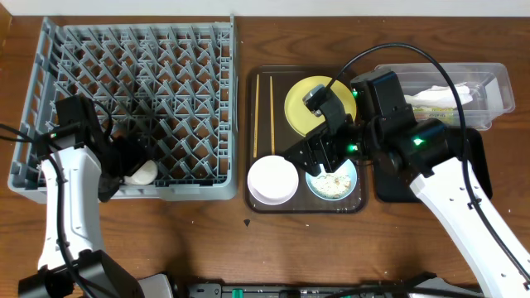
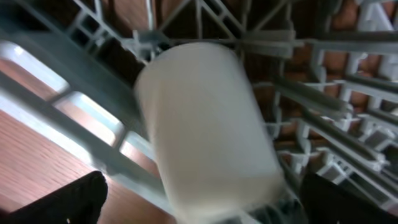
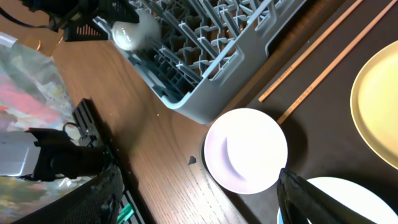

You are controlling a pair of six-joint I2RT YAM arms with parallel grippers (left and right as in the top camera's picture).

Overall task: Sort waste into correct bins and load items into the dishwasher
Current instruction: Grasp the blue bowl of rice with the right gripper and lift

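The small white cup (image 1: 142, 171) lies near the middle of the front edge of the grey dish rack (image 1: 137, 99). My left gripper (image 1: 124, 165) is open around it; in the left wrist view the cup (image 2: 205, 124) sits between the spread fingers (image 2: 199, 202) with gaps on both sides. My right gripper (image 1: 319, 153) is open and empty, above the pinkish-white bowl (image 3: 245, 149) and the light blue bowl (image 1: 333, 182), which holds rice scraps. The yellow plate (image 1: 310, 103) and two chopsticks (image 1: 263, 112) lie on the brown tray.
The brown serving tray (image 1: 255, 199) sits right of the rack. The clear tub (image 1: 493, 87) at far right holds the white napkin (image 1: 443, 89) and a wrapper. The black tray (image 1: 479, 153) lies partly under my right arm. A small dark speck (image 1: 247, 222) lies on the table.
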